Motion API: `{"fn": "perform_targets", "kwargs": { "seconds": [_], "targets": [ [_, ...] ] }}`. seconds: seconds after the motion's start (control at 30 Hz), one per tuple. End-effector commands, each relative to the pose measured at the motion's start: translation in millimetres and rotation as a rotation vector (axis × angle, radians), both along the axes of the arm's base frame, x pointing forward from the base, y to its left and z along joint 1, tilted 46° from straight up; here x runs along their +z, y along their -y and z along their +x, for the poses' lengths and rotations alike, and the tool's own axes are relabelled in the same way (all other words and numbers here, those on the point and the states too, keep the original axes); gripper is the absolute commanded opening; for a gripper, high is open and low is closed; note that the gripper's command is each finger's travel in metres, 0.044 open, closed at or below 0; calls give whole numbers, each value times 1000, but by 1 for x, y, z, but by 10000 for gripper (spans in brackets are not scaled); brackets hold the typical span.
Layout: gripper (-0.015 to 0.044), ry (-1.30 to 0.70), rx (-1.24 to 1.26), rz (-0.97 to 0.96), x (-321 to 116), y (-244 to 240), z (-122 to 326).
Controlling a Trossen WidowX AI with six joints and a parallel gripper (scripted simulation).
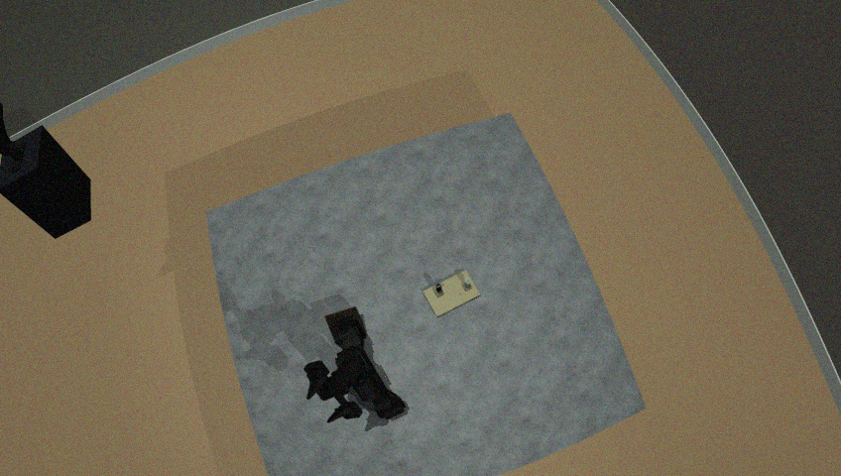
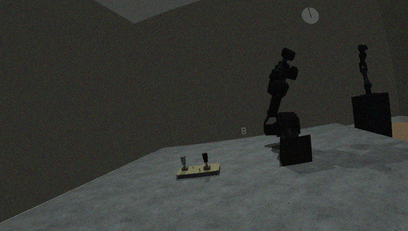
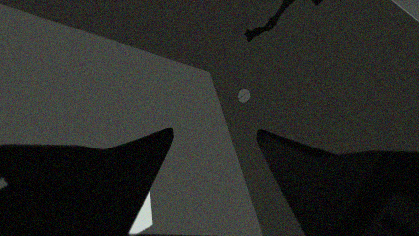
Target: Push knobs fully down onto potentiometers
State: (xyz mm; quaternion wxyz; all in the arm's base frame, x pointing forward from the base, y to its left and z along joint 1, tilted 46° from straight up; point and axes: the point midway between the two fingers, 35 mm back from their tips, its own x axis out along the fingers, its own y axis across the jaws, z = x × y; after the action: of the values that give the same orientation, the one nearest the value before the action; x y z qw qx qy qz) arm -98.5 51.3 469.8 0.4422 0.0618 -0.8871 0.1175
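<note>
The cream circuit board (image 1: 451, 303) (image 2: 193, 172) stands low on the grey table. A black knob (image 1: 438, 288) (image 2: 205, 157) and a grey knob (image 1: 466, 284) (image 2: 183, 160) stand upright on it. In the exterior view a gap with some shaft shows between each knob and its potentiometer (image 2: 206, 167); the grey knob's potentiometer (image 2: 184, 168) also sits on the board. My gripper (image 1: 318, 409) (image 3: 214, 133) is open and empty, raised and well away from the board, pointing away from it. The board is out of the wrist view.
My arm's base block (image 1: 343, 322) (image 2: 296, 150) stands on the grey table top, beside the board. A second black arm on a black pedestal (image 1: 56, 188) (image 2: 372, 114) stands farther off. A wall clock (image 2: 310, 15) (image 3: 244, 95) hangs in the background.
</note>
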Motion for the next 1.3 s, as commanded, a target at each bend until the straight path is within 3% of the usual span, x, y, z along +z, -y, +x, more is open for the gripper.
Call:
{"fn": "perform_targets", "kwargs": {
  "seconds": [0.0, 0.23, 0.47, 1.27],
  "targets": [
    [374, -1, -2, -2, 0, -1, 0],
    [190, -44, -48, -90, 0, -27, 8],
    [6, -101, -29, -306, 6, -74, 18],
    [0, -512, -44, -986, -23, -229, 102]
  ]
}}
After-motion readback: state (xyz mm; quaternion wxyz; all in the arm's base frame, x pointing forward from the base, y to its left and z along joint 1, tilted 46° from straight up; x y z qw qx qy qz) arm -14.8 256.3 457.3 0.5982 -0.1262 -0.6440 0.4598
